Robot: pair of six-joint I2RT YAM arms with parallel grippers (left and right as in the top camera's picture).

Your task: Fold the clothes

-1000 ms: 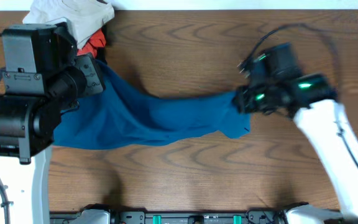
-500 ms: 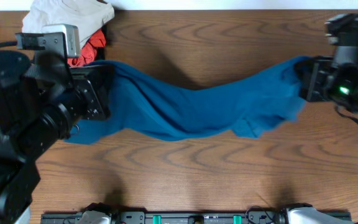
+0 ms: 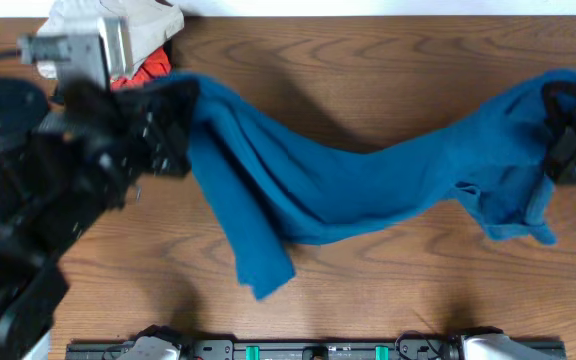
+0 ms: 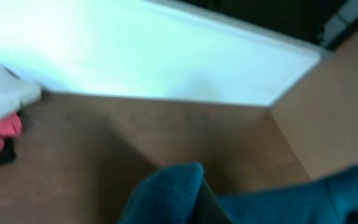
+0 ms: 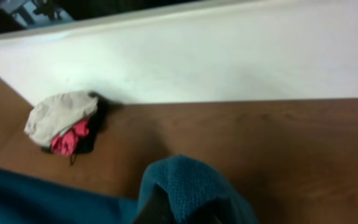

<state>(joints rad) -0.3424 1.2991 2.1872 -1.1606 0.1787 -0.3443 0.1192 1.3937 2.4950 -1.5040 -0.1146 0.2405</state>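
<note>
Right now I hold the blue shirt [image 3: 348, 195] stretched across the wooden table [image 3: 368, 60]. One end is pinched tight in my left gripper [image 3: 176, 115] at the far left, the other in my right gripper [image 3: 568, 140] at the right edge. Its middle sags toward the near side, and a flap trails nearer on the left. A beige garment [image 3: 143, 20] and a red garment [image 3: 148, 68] lie bunched in the far left corner.

The teal shirt [image 3: 368, 195] stretches between left pincer [image 3: 171, 128] and right pincer [image 3: 560, 140].
</note>
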